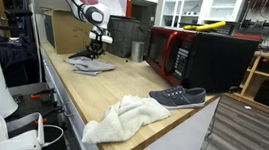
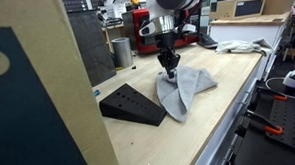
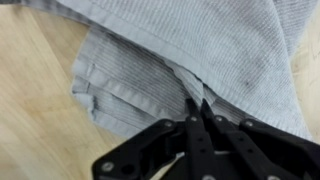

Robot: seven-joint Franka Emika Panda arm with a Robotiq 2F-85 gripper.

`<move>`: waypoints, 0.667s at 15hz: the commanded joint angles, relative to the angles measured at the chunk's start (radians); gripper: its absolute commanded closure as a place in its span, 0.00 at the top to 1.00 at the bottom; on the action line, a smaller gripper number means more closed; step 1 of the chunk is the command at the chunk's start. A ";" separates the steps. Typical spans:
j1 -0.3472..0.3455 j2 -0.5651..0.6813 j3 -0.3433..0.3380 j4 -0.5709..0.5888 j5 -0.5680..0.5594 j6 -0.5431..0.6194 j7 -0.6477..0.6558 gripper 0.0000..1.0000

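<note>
The grey cloth [image 3: 220,45] lies crumpled on the wooden desk [image 3: 35,110], folded over itself so that a ribbed hem and a second layer show beneath the top one. In the wrist view the fingers [image 3: 191,122] are pressed together on a small raised ridge of the fabric near the middle of the cloth. The ridge is bunched between them, and no gap shows between the tips. Taking a ridge rather than a flat stretch looks sensible, since limp cloth lying flat gives the tips nothing to close on, whereas a pinched-up fold does. In an exterior view the arm comes almost straight down onto the cloth [image 2: 185,86], the fingers [image 2: 168,62] upright, which suits a pinch from above on something that lies this low. The rest of the fabric spreads loosely towards the desk's front edge and rests on the wood. Just beside it, to the left, sits a black wedge [image 2: 131,103], its tip close to the cloth's edge; I cannot tell whether they touch. A metal cup [image 2: 121,51] stands behind, near but apart. Well away, at the far end of the same desk, a white towel [image 1: 124,117] lies heaped next to a dark shoe [image 1: 178,98], with a black and red appliance [image 1: 208,59] behind them.
</note>
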 commanded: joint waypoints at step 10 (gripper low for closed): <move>-0.104 -0.499 -0.123 -0.244 -0.113 0.063 0.259 0.01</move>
